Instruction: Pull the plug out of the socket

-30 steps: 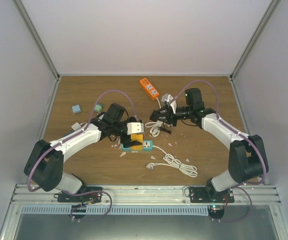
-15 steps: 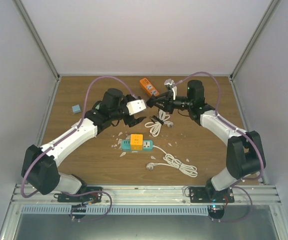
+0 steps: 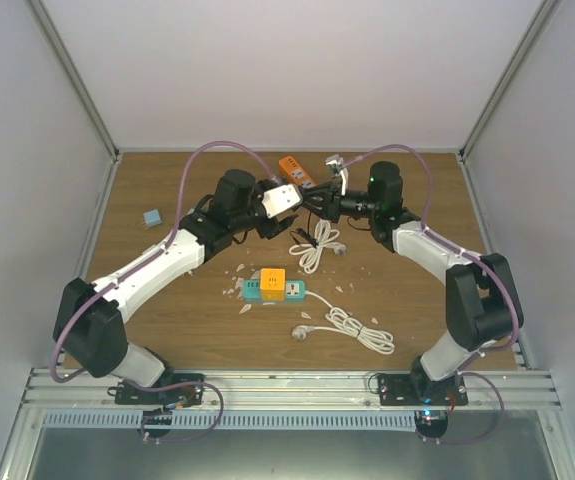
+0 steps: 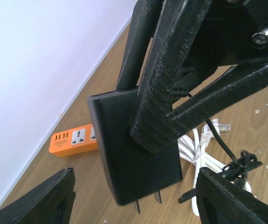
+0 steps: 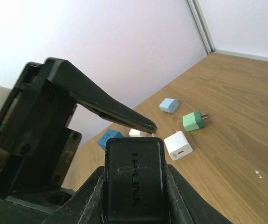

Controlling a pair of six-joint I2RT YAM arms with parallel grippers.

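My right gripper (image 3: 310,206) is shut on a black plug adapter (image 5: 134,172) and holds it in the air above the back middle of the table. Its two prongs are bare in the left wrist view (image 4: 134,154), and a thin black cable (image 3: 308,236) hangs from it. My left gripper (image 3: 283,210) is open, with its fingers (image 4: 36,200) spread on either side of the adapter without touching it. The teal socket strip (image 3: 292,291) with a yellow block (image 3: 273,279) on it lies on the table, apart from both grippers.
An orange power strip (image 3: 297,172) lies at the back. A coiled white cable (image 3: 312,252) and a white cord with a plug (image 3: 352,327) lie near the teal strip. Loose blue (image 5: 169,105), green (image 5: 194,121) and white (image 5: 178,144) adapters lie at the left.
My left gripper rose from the teal strip and moved back to meet the right gripper. My right gripper carried the black adapter up and toward the back left.
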